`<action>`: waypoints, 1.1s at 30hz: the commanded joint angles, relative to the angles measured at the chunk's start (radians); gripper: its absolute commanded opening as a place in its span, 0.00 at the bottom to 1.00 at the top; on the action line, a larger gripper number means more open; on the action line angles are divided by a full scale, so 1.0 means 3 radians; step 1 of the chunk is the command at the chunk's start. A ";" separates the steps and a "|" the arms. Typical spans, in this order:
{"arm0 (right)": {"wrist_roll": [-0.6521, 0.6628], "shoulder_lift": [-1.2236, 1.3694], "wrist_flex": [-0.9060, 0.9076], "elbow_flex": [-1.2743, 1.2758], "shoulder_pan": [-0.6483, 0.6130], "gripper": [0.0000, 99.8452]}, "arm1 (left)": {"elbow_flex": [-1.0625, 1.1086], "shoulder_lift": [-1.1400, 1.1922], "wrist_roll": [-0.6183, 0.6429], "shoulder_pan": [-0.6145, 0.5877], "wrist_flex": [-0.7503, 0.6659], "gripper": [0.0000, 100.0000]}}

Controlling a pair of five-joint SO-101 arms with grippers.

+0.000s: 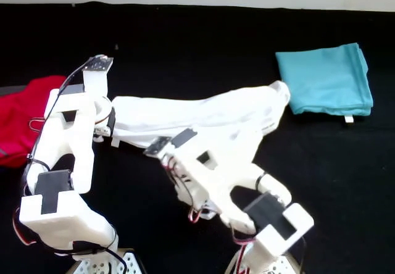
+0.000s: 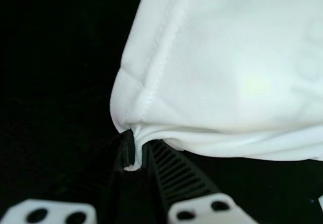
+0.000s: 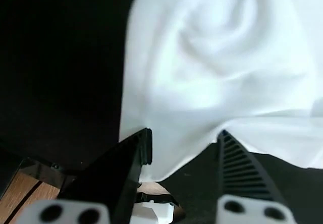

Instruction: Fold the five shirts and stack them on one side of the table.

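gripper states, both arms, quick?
Left gripper: closed, pinching the shirt edge.
Right gripper: open, shirt cloth lying between its jaws, not clamped.

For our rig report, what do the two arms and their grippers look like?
Both arms have blocky white shells with black servo blocks. Red and black cables loop along the left arm and under the right arm. The left gripper and right gripper each have black fingers, one ribbed, on a white mount with round holes.
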 commanded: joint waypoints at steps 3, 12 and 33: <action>0.0123 0.0151 -0.0074 0.0008 0.0545 0.13 | -0.0054 -0.0033 0.0020 -0.0038 -0.0041 0.01; 0.0435 0.0146 0.0038 -0.0023 0.1399 0.00 | -0.0054 -0.0033 0.0020 -0.0038 -0.0041 0.01; 0.0844 -0.0826 0.0621 -0.0315 0.2232 0.21 | -0.0054 -0.0033 0.0020 -0.0038 -0.0041 0.01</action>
